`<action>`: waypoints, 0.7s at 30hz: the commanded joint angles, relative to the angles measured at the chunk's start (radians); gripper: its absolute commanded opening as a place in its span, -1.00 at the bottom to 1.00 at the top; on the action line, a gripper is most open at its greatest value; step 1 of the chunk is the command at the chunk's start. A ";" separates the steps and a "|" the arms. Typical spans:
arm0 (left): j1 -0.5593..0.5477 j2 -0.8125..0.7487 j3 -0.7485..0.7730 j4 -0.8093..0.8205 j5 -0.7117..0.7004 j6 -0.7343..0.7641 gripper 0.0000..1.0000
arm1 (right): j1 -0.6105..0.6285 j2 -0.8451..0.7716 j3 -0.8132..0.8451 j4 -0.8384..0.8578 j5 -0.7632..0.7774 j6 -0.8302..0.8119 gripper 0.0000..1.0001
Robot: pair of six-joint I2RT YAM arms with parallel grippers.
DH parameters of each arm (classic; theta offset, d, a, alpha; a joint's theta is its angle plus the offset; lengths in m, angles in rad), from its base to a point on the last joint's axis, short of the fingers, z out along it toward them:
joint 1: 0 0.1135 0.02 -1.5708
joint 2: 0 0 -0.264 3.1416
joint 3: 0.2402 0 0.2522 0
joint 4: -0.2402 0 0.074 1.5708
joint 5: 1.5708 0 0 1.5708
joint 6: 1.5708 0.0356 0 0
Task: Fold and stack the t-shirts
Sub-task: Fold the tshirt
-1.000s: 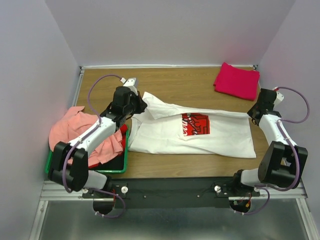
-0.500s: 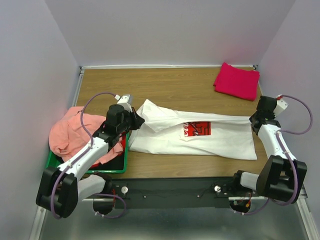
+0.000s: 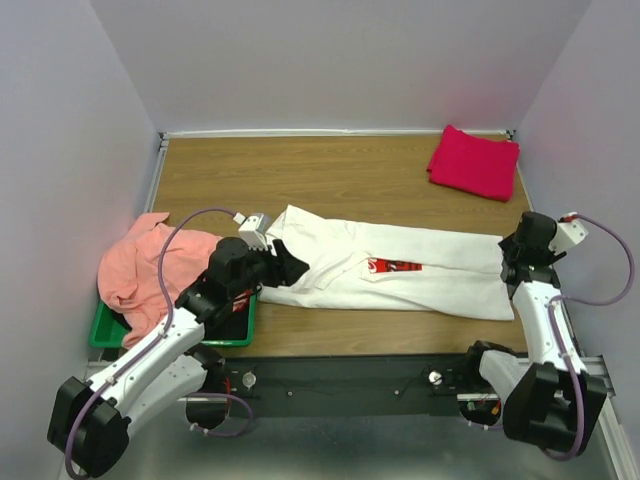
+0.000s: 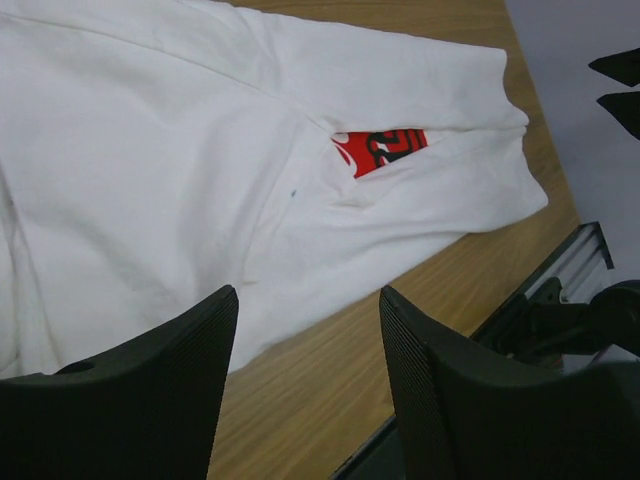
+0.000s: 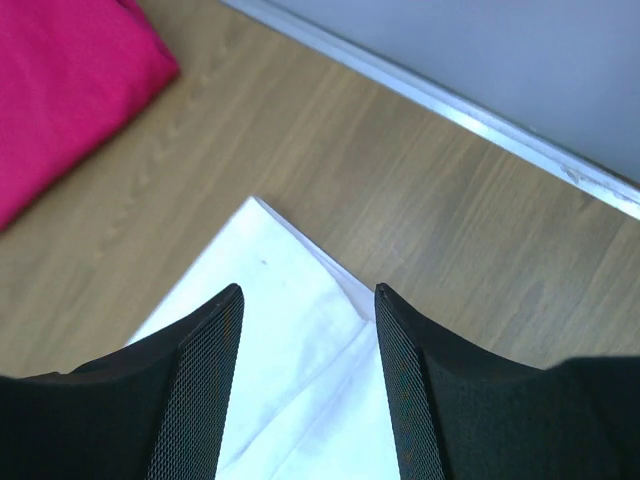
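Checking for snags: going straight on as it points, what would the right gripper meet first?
Likely the white t-shirt, whose corner lies between the open fingers of the right gripper; height above the cloth is unclear.

A wood-grain table (image 3: 340,175) fills the middle, boxed in by three plain pale-lilac walls: far (image 3: 340,60), left (image 3: 50,150) and right (image 3: 600,110). A thin metal strip (image 3: 330,132) runs along the table's far edge, where it meets the far wall. A dark crossbar (image 3: 340,376) spans the near edge, with a grey sheet-metal floor (image 3: 340,445) below it. The light is soft and even, without hard shadows.
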 commanded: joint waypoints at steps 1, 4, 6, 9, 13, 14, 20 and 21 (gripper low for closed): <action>-0.024 0.007 0.043 0.006 0.012 -0.019 0.36 | 0.005 -0.140 -0.039 0.082 -0.005 0.016 0.25; -0.024 0.106 0.096 0.110 -0.009 0.039 0.45 | 0.013 -0.176 -0.067 0.169 -0.188 -0.009 0.27; -0.024 0.182 0.128 0.149 -0.018 0.056 0.47 | 0.019 -0.133 -0.058 0.204 -0.255 -0.012 0.29; -0.024 0.355 0.204 0.209 -0.024 0.084 0.49 | 0.056 0.003 -0.027 0.207 -0.336 -0.037 0.29; -0.018 0.569 0.264 0.288 -0.044 0.110 0.49 | 0.094 0.190 0.016 0.230 -0.439 -0.047 0.31; -0.015 0.605 0.277 0.298 -0.053 0.113 0.50 | 0.097 0.223 0.024 0.238 -0.456 -0.041 0.31; 0.029 0.909 0.423 0.309 -0.086 0.153 0.61 | 0.105 0.415 0.065 0.281 -0.477 -0.034 0.32; 0.037 0.935 0.438 0.302 -0.078 0.159 0.62 | 0.107 0.430 0.071 0.283 -0.477 -0.029 0.32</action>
